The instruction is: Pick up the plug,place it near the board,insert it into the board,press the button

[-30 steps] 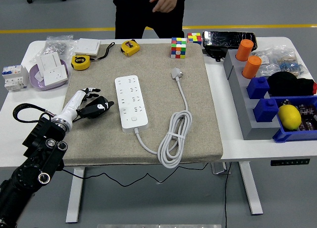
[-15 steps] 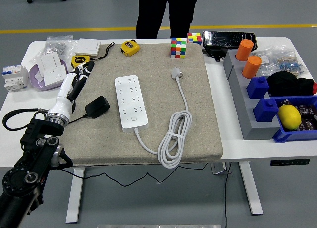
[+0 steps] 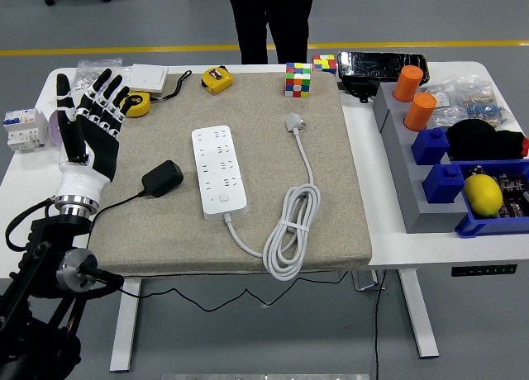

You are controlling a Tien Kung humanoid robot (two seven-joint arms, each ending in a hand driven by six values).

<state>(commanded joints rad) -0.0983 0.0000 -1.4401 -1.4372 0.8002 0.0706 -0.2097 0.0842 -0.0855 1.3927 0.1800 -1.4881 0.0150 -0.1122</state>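
One hand in view: my left hand [image 3: 89, 128], raised over the left edge of the mat [image 3: 331, 190], fingers [image 3: 106, 89] spread wide and pointing up and far, holding nothing. Right hand not visible.

Plug [image 3: 162, 178], black, lies on the mat just right of my hand, apart from it, its thin black cord [image 3: 116, 205] trailing near-left toward my wrist. Board [image 3: 219, 172], white, lies lengthwise on the mat just right of the plug, not touching it. Button sits at the board's near end; nothing is plugged into the board.

Board's own white cable [image 3: 291, 231] leaves the near end, coils at the near right of the mat, then runs far to a white plug head [image 3: 295, 121] lying flat.

Far side of the mat: cube [image 3: 298, 78], with a second cube [image 3: 324, 63] behind it. Two yellow tape measures [image 3: 217, 79] at the far left, one partly behind my fingers. Right side of the table: blue bins [image 3: 488, 219] with a lemon [image 3: 483, 193], plus two orange cups [image 3: 407, 83]. Person [image 3: 270, 21] in dark clothes stands at the far edge, only legs visible, hands out of frame.
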